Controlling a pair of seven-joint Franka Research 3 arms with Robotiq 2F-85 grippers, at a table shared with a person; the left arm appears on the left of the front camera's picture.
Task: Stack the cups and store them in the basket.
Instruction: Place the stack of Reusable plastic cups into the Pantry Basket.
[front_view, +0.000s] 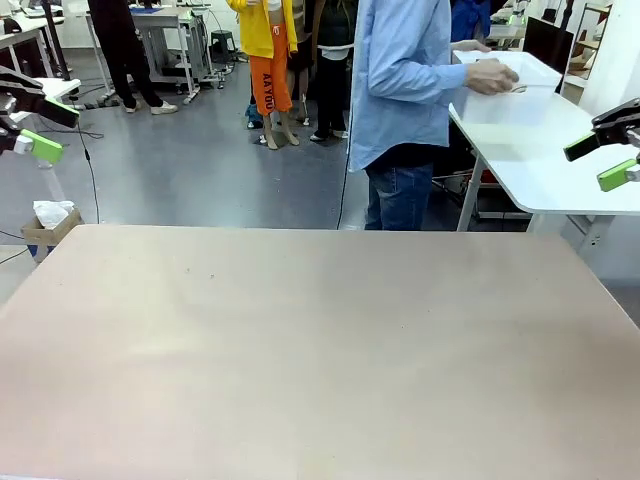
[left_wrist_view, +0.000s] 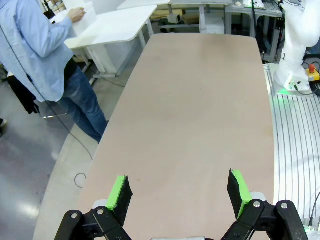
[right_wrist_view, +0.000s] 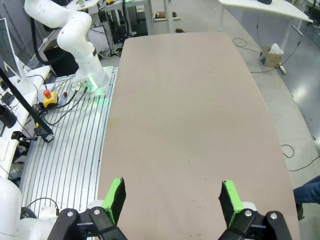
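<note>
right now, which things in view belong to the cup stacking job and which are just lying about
Job:
- basket, on the white side table, a person's hand at its rim
- left end effector, open
- right end effector, open
- work table

Lying about:
- cardboard box on the floor
- floor cable

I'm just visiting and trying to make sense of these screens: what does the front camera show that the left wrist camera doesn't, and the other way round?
Front camera alone: both grippers raised at the picture's edges, the left gripper and the right gripper, each open, plus a small cardboard box on the floor.

Left wrist camera alone: the white base of the other arm beside the table, with a red button near it.

Both: the bare tan table, and a person in a blue shirt handling a white bin on a white side table.
</note>
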